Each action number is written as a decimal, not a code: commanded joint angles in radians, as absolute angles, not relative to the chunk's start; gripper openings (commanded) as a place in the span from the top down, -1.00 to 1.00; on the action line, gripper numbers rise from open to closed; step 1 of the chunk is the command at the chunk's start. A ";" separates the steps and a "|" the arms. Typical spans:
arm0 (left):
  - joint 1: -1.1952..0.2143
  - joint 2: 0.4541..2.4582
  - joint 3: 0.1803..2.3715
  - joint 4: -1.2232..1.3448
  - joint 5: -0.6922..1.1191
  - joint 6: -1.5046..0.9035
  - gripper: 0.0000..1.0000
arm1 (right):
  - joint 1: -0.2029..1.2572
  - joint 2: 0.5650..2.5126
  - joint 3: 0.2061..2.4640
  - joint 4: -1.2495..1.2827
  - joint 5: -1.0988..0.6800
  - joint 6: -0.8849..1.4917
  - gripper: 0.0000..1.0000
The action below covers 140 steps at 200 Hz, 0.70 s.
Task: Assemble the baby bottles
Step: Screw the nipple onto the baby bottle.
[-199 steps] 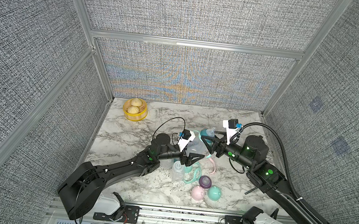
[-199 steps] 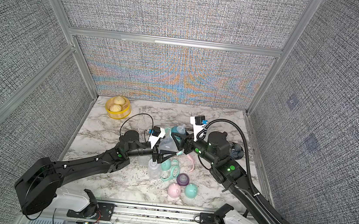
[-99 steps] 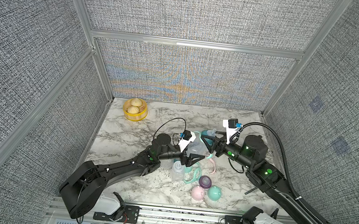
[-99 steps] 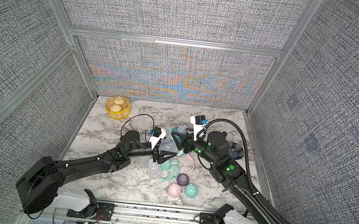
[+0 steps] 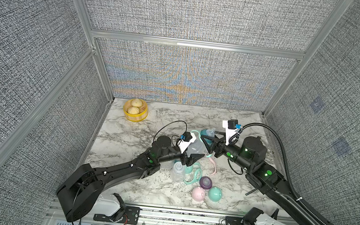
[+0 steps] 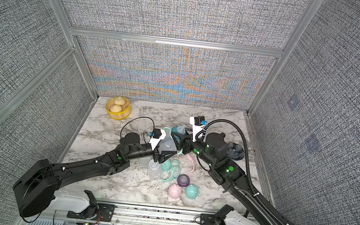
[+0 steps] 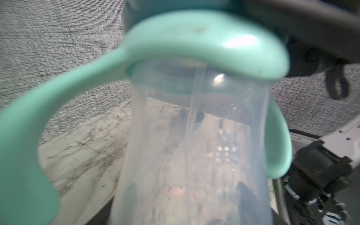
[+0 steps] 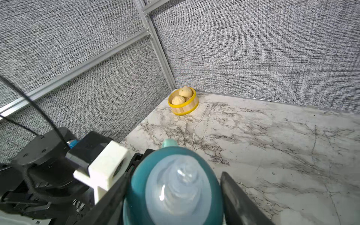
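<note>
Marble tabletop (image 5: 130,139), grey-walled cell | left gripper (image 5: 194,152) clamped on clear bottle (image 5: 196,145) with mint handle (image 7: 194,39), mid-table | right gripper (image 8: 183,169) closed around teal collar (image 8: 136,187) (nipple on top) at the bottle's neck | pink cap (image 5: 198,193), mint cap (image 5: 215,194), purple collar (image 5: 206,182) lie near front edge

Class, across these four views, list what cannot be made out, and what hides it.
The dark bowl: half hidden behind the right arm in a top view.
Neck joint of the held bottle: blurred in the left wrist view, covered by the mint handle ring.
Bottle body behind the teal collar: cut off by the right wrist view's edge.
The pink handle: one end hidden under the held bottle in both top views.
</note>
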<state>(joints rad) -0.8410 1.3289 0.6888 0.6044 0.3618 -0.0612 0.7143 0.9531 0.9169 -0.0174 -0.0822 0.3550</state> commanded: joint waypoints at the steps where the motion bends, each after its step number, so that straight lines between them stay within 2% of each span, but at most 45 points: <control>1: -0.873 1.313 0.683 0.608 0.094 0.024 1.00 | 0.770 0.964 0.926 -0.004 0.078 0.371 0.86; 39: -0.904 1.314 0.678 0.633 0.030 0.050 1.00 | 0.837 1.038 0.966 0.013 0.127 0.371 0.82; 49: -0.904 1.312 0.671 0.644 0.036 0.046 1.00 | 0.839 1.047 0.972 0.011 0.123 0.372 0.64; 76: -0.902 1.304 0.655 0.654 0.052 0.042 1.00 | 0.835 1.028 0.974 0.004 0.110 0.356 -0.25; 86: -0.902 1.301 0.651 0.655 0.047 0.028 1.00 | 0.826 1.018 0.979 -0.012 0.090 0.350 -0.45; 105: -0.902 1.296 0.647 0.657 0.053 0.015 1.00 | 0.788 0.994 0.986 -0.055 0.023 0.358 -0.63; 140: -0.899 1.289 0.654 0.642 0.100 0.011 1.00 | 0.703 0.943 0.979 -0.085 -0.139 0.350 -0.76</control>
